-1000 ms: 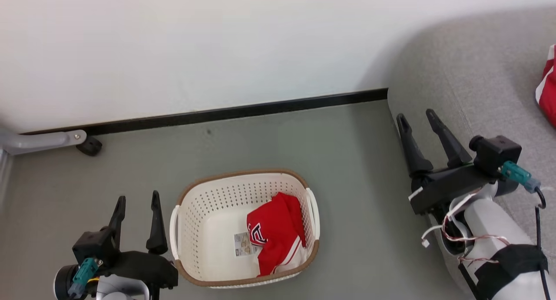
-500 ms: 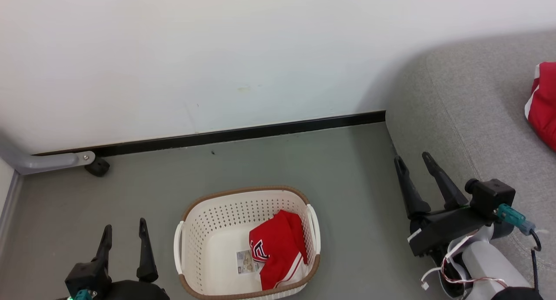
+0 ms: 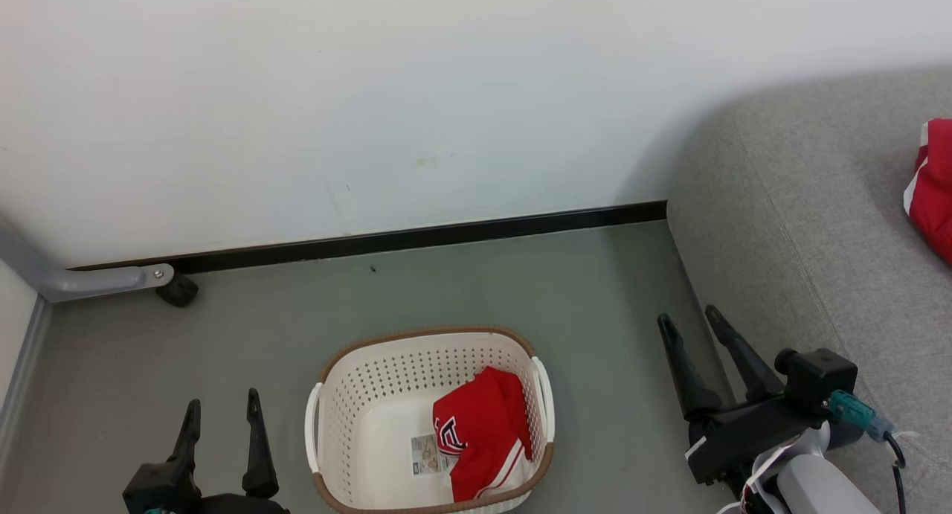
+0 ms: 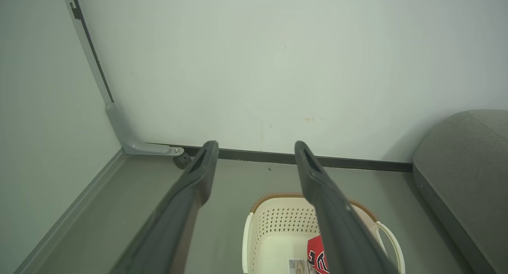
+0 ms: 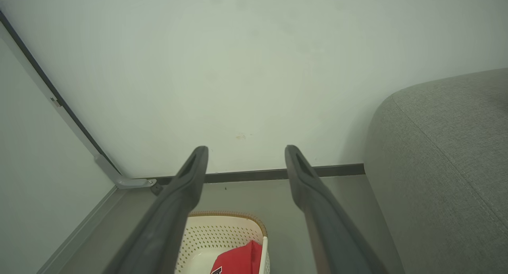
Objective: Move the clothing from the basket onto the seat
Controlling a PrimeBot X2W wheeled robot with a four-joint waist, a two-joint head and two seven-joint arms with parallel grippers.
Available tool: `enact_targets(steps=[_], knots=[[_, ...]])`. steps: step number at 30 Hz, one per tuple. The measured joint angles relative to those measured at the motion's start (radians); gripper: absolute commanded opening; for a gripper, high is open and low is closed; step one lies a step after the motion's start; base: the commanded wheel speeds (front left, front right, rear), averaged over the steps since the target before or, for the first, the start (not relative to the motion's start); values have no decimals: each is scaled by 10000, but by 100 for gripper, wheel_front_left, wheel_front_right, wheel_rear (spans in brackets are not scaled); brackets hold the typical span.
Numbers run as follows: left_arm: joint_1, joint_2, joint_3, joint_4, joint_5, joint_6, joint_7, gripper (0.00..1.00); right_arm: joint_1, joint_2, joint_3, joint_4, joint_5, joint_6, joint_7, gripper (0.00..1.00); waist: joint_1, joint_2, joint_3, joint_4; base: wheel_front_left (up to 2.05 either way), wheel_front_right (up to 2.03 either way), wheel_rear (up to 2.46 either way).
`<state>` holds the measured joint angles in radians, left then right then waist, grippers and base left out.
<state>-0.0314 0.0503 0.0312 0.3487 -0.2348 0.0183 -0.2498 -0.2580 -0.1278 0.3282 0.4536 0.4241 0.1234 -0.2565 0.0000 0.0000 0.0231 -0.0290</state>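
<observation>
Both claws are spread wide with nothing pinched. The left gripper point(image 3: 223, 402) hangs over the grey floor point(image 3: 520, 291) just left of the laundry basket point(image 3: 416, 334). The right gripper point(image 3: 688, 317) is off to the basket's right, close to the front edge of the sofa seat point(image 3: 818, 239). Fingers on both point toward the white wall point(image 3: 372, 90), and neither one touches anything.

The basket stands on the floor between the two arms: cream, holes in the sides, brown rim, white handles. One red garment point(image 3: 483, 425) with white stripes and dark-and-white lettering is crumpled in its right half, up against a label sticker point(image 3: 430, 454) on the bottom. A second red garment point(image 3: 933, 187) with a white stripe lies on the sofa seat at the far right edge of the head view, cut off by the frame.

From the left wrist, that gripper point(image 4: 256, 147) has its fingers well apart with the black baseboard point(image 4: 357, 161) running behind the tips and the basket point(image 4: 278, 226) low between them. From the right wrist it's the same deal: gripper point(image 5: 246, 150) open, basket point(image 5: 222, 234) and red cloth point(image 5: 238, 260) at the bottom, grey seat point(image 5: 444, 155) on the right.

Over on the left, a grey metal leg point(image 3: 104, 280) with a black caster point(image 3: 178, 291) sits by the wall.
</observation>
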Motion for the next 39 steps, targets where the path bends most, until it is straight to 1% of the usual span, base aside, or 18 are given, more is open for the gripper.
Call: enact_targets(steps=[5, 8, 22, 24, 28, 31, 39], knots=[[59, -19, 10, 0, 4, 4, 0, 100, 29, 29, 23, -8, -240, -98, 0, 100, 0, 0, -37, 32, 0, 0, 0], [127, -23, 44, 10, 4, 2, 0, 100, 28, 31, 23, -10, -384, -102, 0, 100, 0, 0, -49, 36, 0, 0, 0], [194, -35, 75, 0, 63, -6, 0, 100, 27, 111, -48, -98, -502, -107, 0, 100, 0, 0, 1, 11, 0, 0, 0], [193, -35, 82, 0, 63, -8, 0, 100, 27, 115, -71, -111, -545, -188, 0, 100, 0, 1, 15, 2, 0, 0, 0], [193, -36, 63, -2, 90, -8, 0, 100, 26, 130, -142, -207, -548, -188, 0, 100, 0, 0, 41, -18, 0, 0, 0], [193, -40, -48, -6, 90, -107, 0, 100, 10, 136, -153, -291, -583, -188, 0, 100, 0, 0, 82, -41, 0, 0, 0], [193, -50, -163, 0, 90, -199, 0, 100, -74, 148, -188, -596, -652, -188, 0, 100, 0, 1, 335, -113, 0, 0, 0]])
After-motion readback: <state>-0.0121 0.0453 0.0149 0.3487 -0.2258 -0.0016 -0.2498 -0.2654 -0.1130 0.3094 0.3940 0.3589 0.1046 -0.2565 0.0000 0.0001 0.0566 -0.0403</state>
